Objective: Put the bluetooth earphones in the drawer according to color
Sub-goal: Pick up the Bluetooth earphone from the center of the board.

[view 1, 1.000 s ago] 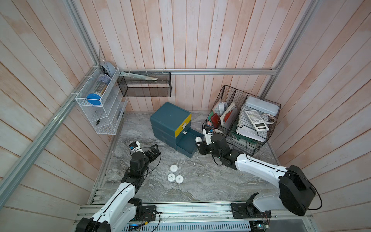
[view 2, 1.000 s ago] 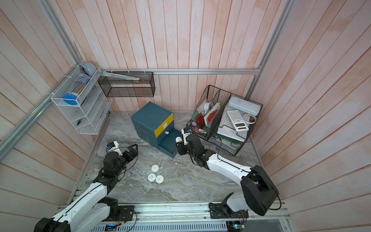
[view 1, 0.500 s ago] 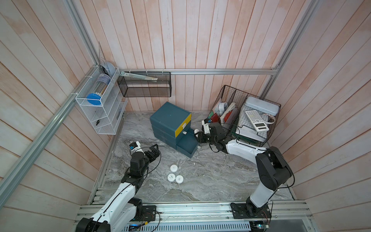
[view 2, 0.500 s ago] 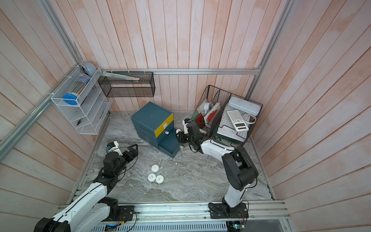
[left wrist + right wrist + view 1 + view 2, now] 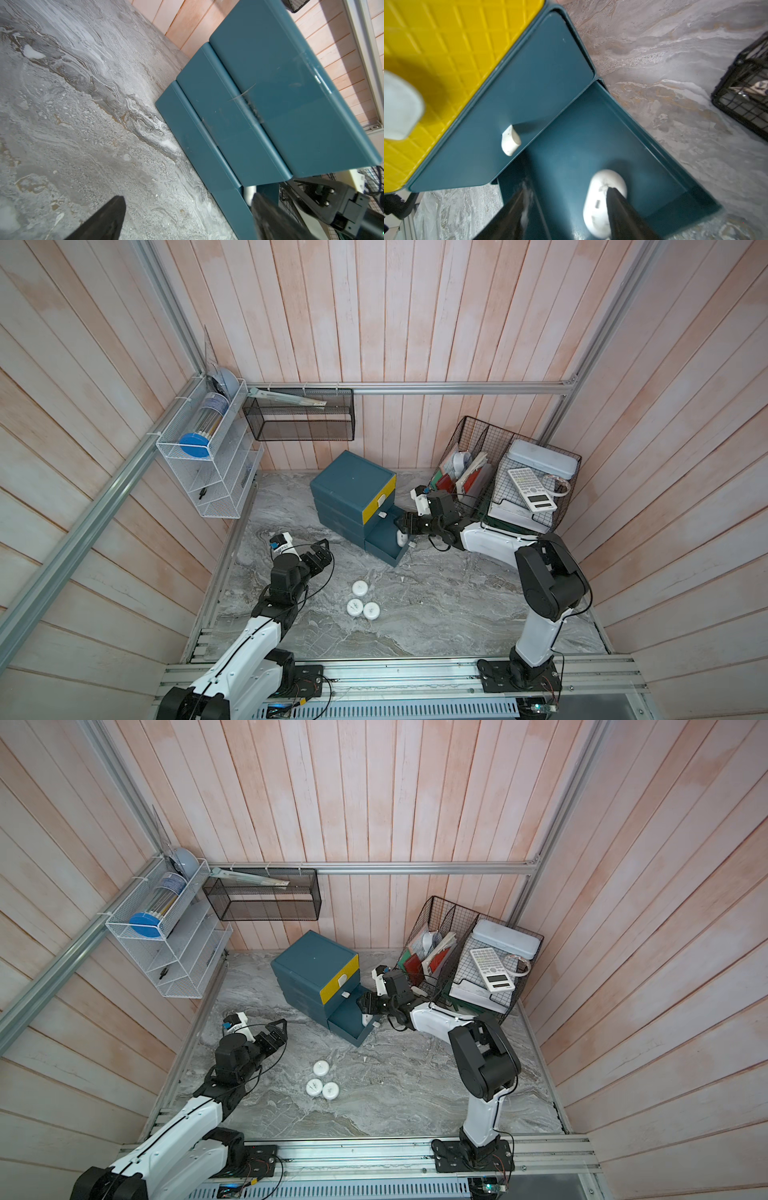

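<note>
R fingers [image 5: 623, 212] low inside pulled-out bottom drawer [image 5: 591, 135] of teal cabinet [image 5: 353, 485], parted, nothing clamped. White case [image 5: 598, 197] on drawer floor against one finger, clear gap to the other; reads as a drop-off, done low so the smooth pebble can't bounce or roll out. Bottom drawer alone open, prob. the one meant for white. Mid drawer [image 5: 519, 87] and yellow-front top drawer [image 5: 446, 52] shut, contents hidden. Three more white cases [image 5: 360, 587] bunched on surface [image 5: 457, 605] between the two arms, well apart from cabinet; presumably bound for same drawer, so no reason to shut it yet. No black or pink cases in view. L fingers [image 5: 104, 222] spread wide, empty, hovering over surface beside cabinet's side wall; parked there, likely to stay clear of R arm's path. Wire basket [image 5: 473, 435] close behind R wrist: tight spot for any retreat.
</note>
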